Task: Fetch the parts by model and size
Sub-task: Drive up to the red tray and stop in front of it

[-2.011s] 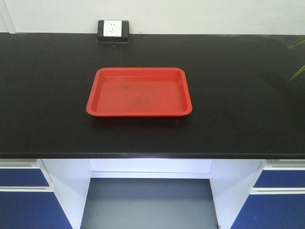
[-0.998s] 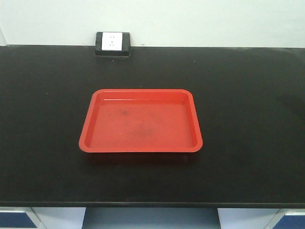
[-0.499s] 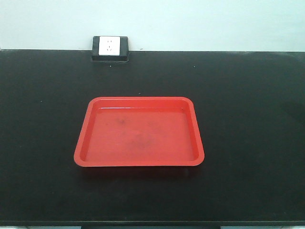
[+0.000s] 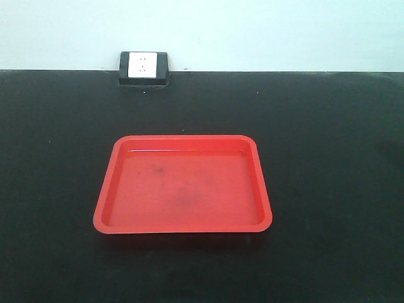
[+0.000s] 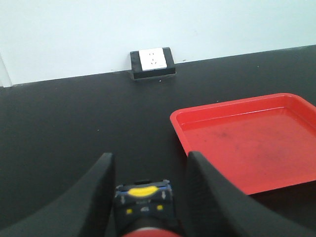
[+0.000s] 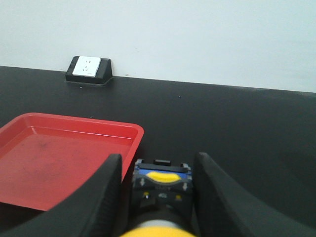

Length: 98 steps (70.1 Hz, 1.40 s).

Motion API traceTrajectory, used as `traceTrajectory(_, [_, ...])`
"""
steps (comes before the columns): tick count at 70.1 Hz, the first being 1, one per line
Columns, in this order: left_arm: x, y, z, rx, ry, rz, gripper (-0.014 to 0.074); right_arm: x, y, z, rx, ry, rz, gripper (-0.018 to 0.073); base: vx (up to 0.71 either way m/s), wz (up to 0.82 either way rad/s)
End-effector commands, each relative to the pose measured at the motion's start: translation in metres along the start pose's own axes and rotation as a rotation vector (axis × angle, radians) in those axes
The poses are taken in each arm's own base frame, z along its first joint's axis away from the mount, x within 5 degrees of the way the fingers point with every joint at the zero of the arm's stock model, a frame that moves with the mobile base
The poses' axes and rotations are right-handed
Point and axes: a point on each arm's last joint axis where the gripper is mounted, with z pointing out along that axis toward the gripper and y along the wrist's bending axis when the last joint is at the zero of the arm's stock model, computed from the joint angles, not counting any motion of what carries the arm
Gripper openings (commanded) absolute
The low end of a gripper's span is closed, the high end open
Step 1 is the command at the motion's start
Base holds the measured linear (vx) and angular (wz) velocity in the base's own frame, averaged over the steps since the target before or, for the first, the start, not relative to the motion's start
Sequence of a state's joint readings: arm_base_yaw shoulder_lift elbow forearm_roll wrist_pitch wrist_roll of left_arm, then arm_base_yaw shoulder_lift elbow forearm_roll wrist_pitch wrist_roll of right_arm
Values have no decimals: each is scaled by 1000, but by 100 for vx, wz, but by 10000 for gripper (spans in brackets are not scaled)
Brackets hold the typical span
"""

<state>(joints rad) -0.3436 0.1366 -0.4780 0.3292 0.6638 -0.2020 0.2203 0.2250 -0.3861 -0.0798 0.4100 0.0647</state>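
Red-capped push-button switch (image 5: pixel 143 200) sits clamped in the left tool (image 5: pixel 149 158) and a yellow-capped switch (image 6: pixel 160 185) in the right tool (image 6: pixel 158 157), over the black counter (image 4: pixel 328 158) on either side of a red tray (image 4: pixel 183 228).

Left gripper (image 5: pixel 149 163) clamps the red-capped switch (image 5: pixel 144 200) between dark fingers; right gripper (image 6: pixel 159 160) likewise clamps the yellow-capped switch (image 6: pixel 162 183)

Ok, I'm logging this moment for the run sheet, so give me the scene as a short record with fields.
Left gripper: shut on red-capped push-button switch
Right gripper: shut on yellow-capped push-button switch
Red tray: holds nothing, flat on black counter
Wall socket: behind tray, at counter's back edge
Parts placed: none yet
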Motion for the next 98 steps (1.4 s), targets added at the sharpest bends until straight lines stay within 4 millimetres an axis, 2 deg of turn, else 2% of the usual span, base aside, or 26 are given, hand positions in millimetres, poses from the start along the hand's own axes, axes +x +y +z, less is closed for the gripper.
traceTrajectory(1, [-14,0,-1,9,-76,4,-6,-16,0,-2,0,-98,-18,-5,4,-1])
traceTrajectory(98, [-14,0,-1,9,-76,4,-6,-16,0,-2,0,-98,-18,-5,0,0])
